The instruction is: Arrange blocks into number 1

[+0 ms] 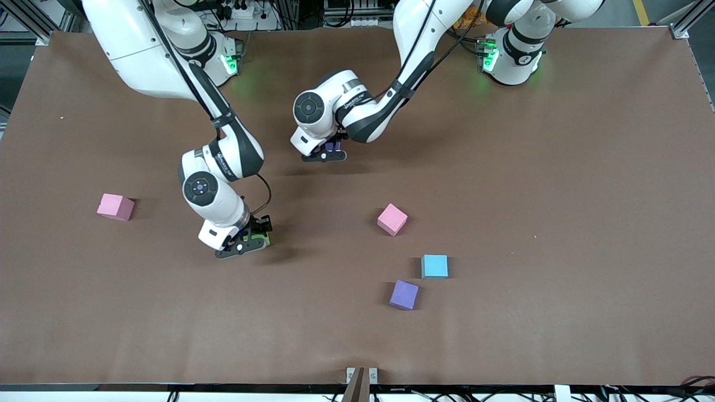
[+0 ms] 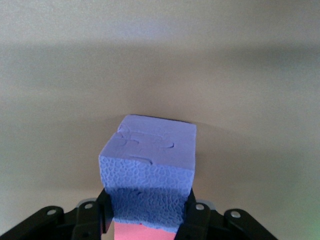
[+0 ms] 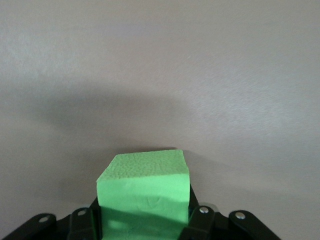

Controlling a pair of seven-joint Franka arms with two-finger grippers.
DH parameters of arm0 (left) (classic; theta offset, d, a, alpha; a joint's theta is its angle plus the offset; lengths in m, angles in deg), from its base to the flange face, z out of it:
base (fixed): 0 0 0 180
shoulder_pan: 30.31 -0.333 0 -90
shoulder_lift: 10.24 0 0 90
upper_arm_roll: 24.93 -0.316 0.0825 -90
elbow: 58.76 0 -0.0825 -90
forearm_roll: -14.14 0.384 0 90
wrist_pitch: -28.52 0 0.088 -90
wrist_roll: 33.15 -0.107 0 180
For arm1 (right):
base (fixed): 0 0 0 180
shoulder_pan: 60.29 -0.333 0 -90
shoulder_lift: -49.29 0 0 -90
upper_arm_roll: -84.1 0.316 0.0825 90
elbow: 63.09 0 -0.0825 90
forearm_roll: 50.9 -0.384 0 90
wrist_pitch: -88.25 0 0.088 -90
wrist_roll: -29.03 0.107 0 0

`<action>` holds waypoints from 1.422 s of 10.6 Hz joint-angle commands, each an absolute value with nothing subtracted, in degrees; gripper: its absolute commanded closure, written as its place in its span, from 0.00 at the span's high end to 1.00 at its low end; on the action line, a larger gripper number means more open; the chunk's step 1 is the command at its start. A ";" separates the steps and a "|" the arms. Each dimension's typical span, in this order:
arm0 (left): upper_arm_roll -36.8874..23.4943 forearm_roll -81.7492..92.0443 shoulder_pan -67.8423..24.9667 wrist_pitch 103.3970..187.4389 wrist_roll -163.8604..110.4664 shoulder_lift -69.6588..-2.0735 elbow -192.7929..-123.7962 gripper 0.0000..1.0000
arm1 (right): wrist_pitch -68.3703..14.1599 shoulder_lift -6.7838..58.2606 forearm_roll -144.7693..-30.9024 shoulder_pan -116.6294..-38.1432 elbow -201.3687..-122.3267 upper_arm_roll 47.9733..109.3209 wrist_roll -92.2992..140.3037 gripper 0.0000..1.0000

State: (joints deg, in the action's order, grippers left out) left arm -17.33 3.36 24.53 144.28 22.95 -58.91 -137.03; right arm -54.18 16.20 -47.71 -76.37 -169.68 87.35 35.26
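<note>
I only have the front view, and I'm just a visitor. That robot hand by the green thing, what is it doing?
Observer: The right gripper is clamped on a green block; its wrist view shows the fingers pressed on both sides.
Operator: And the other hand?
Observer: The left gripper holds a purple block, its top face dented.
Operator: Only that one block?
Observer: A strip of red or pink shows directly beneath it; I cannot tell what it is.

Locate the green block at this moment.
The green block sits between the right gripper's jaws above the table, toward the right arm's end, between the two pink blocks.
</note>
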 commanded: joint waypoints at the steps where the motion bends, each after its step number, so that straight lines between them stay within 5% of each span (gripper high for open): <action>1: -17.90 2.45 25.06 143.13 21.96 -59.38 -135.84 0.00 | -50.45 19.66 -47.83 -75.58 -169.52 87.26 34.66 0.00; 4: -17.99 2.45 25.06 143.13 21.87 -59.38 -135.84 0.00 | -50.26 20.02 -48.00 -75.67 -169.61 86.82 34.92 0.00; 5: -17.99 3.15 25.06 143.13 20.74 -59.38 -135.93 0.68 | -50.26 20.11 -49.22 -75.93 -169.61 86.73 35.10 0.00; 6: -17.99 4.72 25.67 143.13 20.56 -59.29 -136.10 1.00 | -50.00 20.55 -50.28 -76.02 -169.61 86.73 35.10 0.00; 10: -20.87 7.10 25.59 142.78 22.30 -56.49 -136.10 1.00 | -47.64 22.04 -50.46 -76.28 -169.61 86.82 35.54 0.00; 15: -37.74 6.85 25.15 142.86 34.61 -55.42 -136.10 1.00 | -44.65 23.62 -50.38 -80.66 -170.05 86.91 44.46 0.00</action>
State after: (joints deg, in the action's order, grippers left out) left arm -34.25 6.22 24.72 143.44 31.42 -55.67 -135.62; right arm -45.95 21.67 -49.75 -78.05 -168.84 86.90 39.19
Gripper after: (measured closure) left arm 0.000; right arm 0.445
